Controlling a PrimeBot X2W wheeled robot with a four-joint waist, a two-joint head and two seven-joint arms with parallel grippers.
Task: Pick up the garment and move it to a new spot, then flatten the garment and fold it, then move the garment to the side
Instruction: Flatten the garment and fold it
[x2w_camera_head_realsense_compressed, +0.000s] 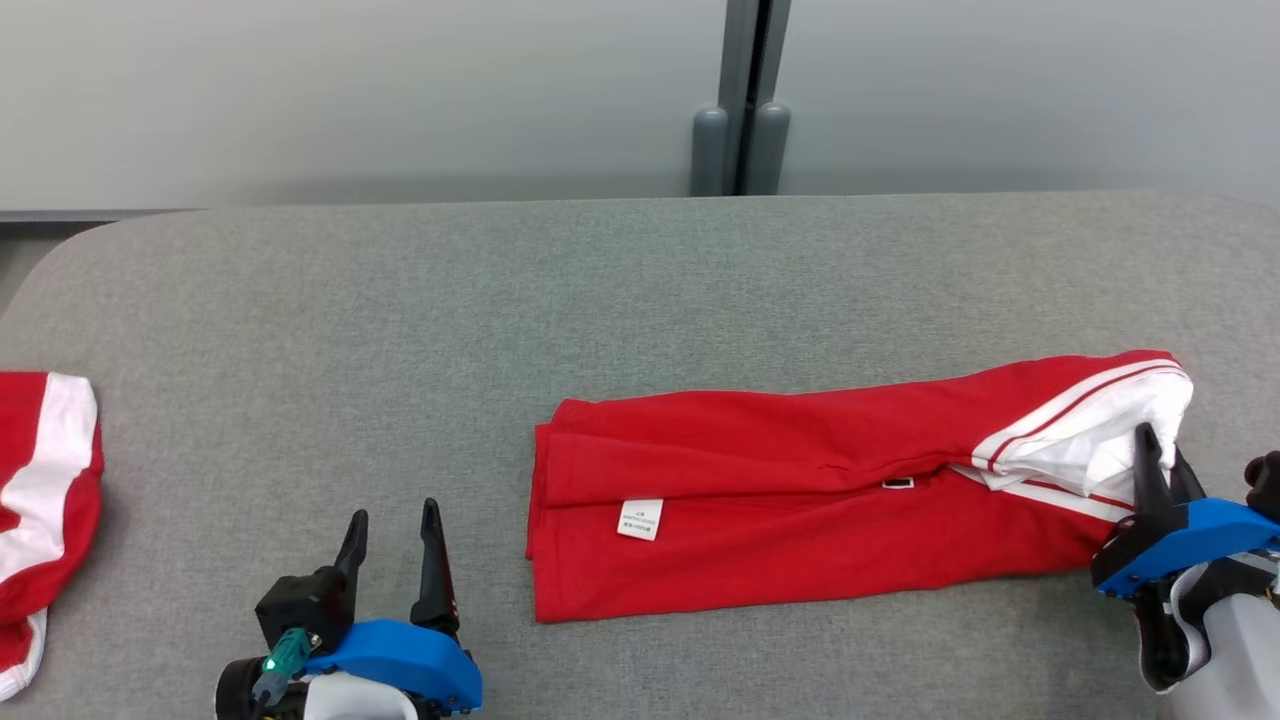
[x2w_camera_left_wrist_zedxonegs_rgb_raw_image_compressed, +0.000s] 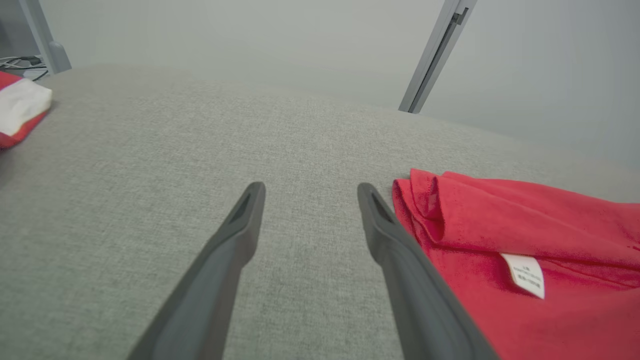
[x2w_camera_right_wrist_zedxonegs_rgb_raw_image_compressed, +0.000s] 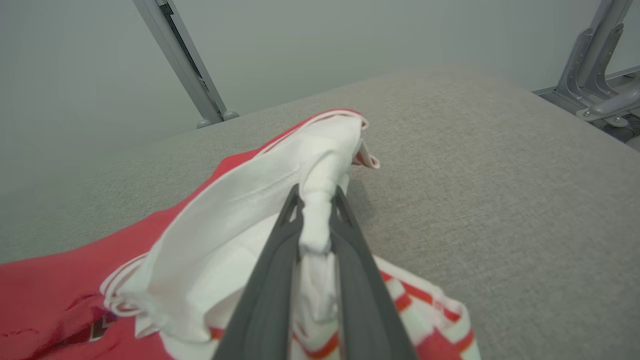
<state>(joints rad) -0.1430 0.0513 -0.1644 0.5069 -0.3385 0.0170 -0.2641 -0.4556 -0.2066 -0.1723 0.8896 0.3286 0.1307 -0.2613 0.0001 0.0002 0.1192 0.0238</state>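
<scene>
Clamped nearly shut with the right gripper (x2w_camera_right_wrist_zedxonegs_rgb_raw_image_compressed: 316, 200) on a bunched ridge of white cloth, the two dark fingers squeezing the fold between them near their tips. Gripping at the right end of the red garment (x2w_camera_head_realsense_compressed: 780, 500), where the white-striped part heaps up a little above the rest. Lying otherwise long and narrow across the near middle of the grey padded table (x2w_camera_head_realsense_compressed: 500, 290), doubled lengthwise, striped end to the right, plain red end to the left, with a small white label (x2w_camera_head_realsense_compressed: 640, 520) face up near that left end. Parked at the near left with the left gripper (x2w_camera_head_realsense_compressed: 393, 525), fingers spread wide on nothing, low over bare table just beside the garment's left edge and apparently not touching it. Further left, well apart at the table's left edge, a second red-and-white garment (x2w_camera_head_realsense_compressed: 40, 480), untouched. Judged to be within the folding step, with one end in hand for another fold across the length; possibly instead the start of moving it aside, hard to say. Next, most likely: raising the pinched end clear of the cloth below and carrying it leftward over the body to meet the plain end. Calls for a firm pinch, since only a thin bunch is held, and perhaps for pinning the left edge with the free gripper against dragging.
</scene>
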